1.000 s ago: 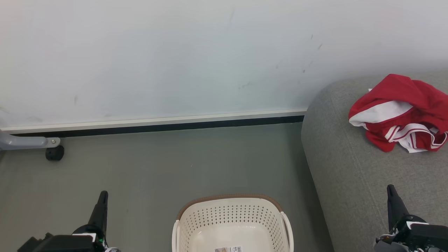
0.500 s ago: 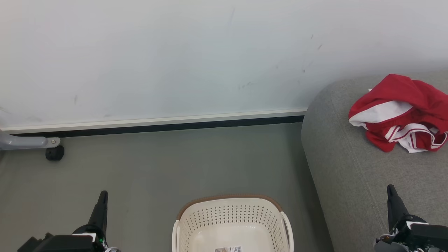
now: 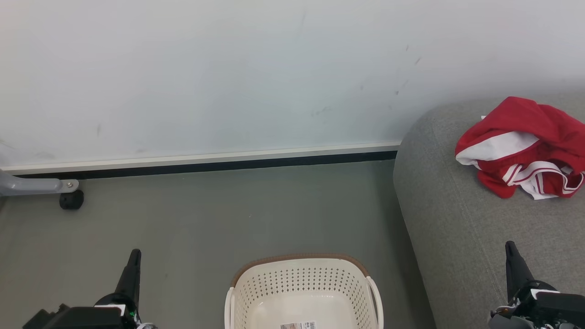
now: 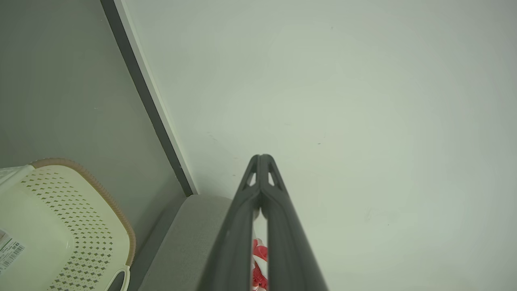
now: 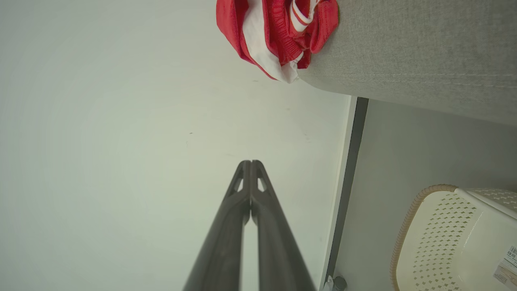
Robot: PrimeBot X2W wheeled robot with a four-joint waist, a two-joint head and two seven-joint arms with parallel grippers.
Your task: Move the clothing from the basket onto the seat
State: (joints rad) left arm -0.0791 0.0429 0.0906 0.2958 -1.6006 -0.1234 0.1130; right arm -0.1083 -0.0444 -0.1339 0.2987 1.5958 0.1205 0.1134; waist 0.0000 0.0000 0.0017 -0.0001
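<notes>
Plainly, nothing changes over the last second: the arms, the basket (image 3: pixel 301 279) and the clothing (image 3: pixel 525 146) sit just as they do in the earlier head views. The left gripper (image 3: pixel 133 258) is held high above the floor (image 3: pixel 192 214), its fingers pressed together on nothing. The right gripper (image 3: pixel 512 251) is likewise closed and empty, poised over the near part of the seat (image 3: pixel 448 219).

The clothing lies in a crumpled red-and-white heap on the seat's far side, by the wall (image 3: pixel 228 82) and well apart from both grippers. The basket stands on the floor just beside the seat's left edge, between the two grippers. What shows of its inside is bare apart from a sticker (image 3: pixel 298 326), though its near part is cut off by the head view's lower edge. I judge the move done, and the stillness reads as a rest pose, not a pause in mid-carry.

As for edges, the seat's rounded left side drops to the floor right next to the basket, so any sweep there by the right arm has little margin. In the right wrist view a fold of the heap reaches the seat's far rounded edge; it could slip if nudged. The floor to the left is open up to the skirting (image 3: pixel 205 161). A grey leg with a black caster (image 3: pixel 71 199) stands well apart at far left.
</notes>
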